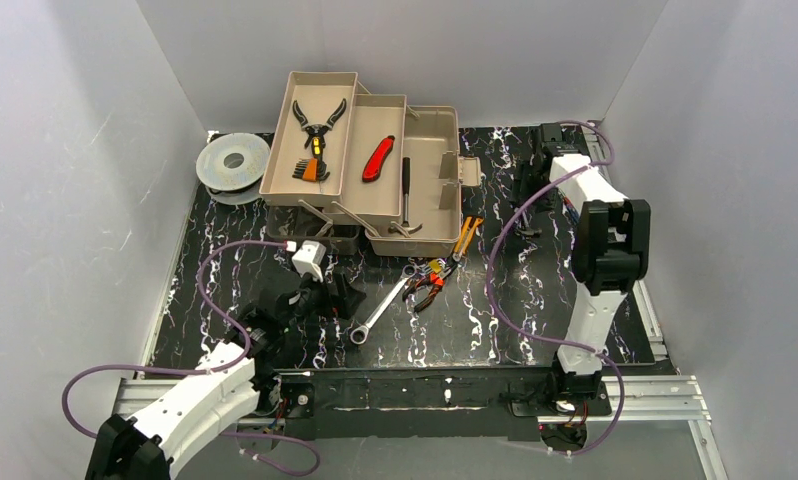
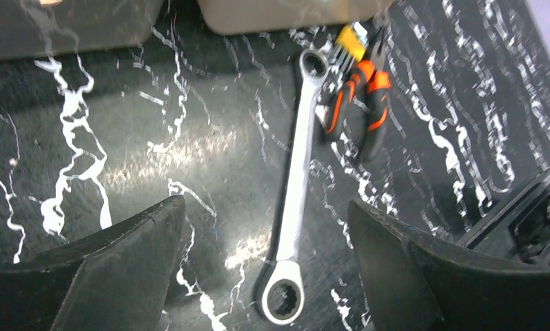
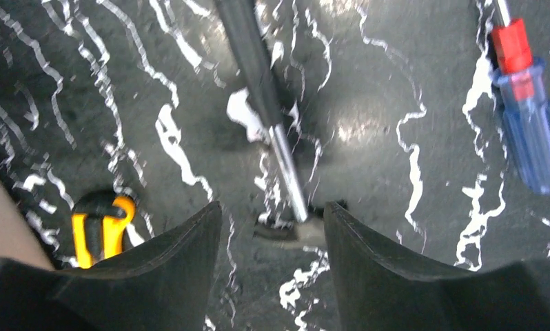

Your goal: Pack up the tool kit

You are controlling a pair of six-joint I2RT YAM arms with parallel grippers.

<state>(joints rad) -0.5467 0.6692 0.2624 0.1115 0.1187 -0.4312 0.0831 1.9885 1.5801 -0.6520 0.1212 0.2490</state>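
Note:
The tan toolbox (image 1: 430,160) stands open at the back with its trays folded out. They hold black pliers (image 1: 318,122), a red knife (image 1: 378,158) and a hammer (image 1: 405,195). A silver wrench (image 1: 380,305) and orange pliers (image 1: 430,280) lie on the mat in front. My left gripper (image 1: 347,298) is open and empty. In the left wrist view it (image 2: 265,203) hovers with the wrench (image 2: 300,172) between its fingers and the orange pliers (image 2: 358,103) beyond. My right gripper (image 3: 272,207) is open above a small black-handled hammer (image 3: 255,69).
A grey wire spool (image 1: 233,165) lies left of the toolbox. A blue screwdriver with a red collar (image 3: 531,138) and a yellow-black tool (image 3: 103,221) lie beside the right gripper. A yellow-handled tool (image 1: 467,238) lies by the box's front corner. Grey walls enclose the mat.

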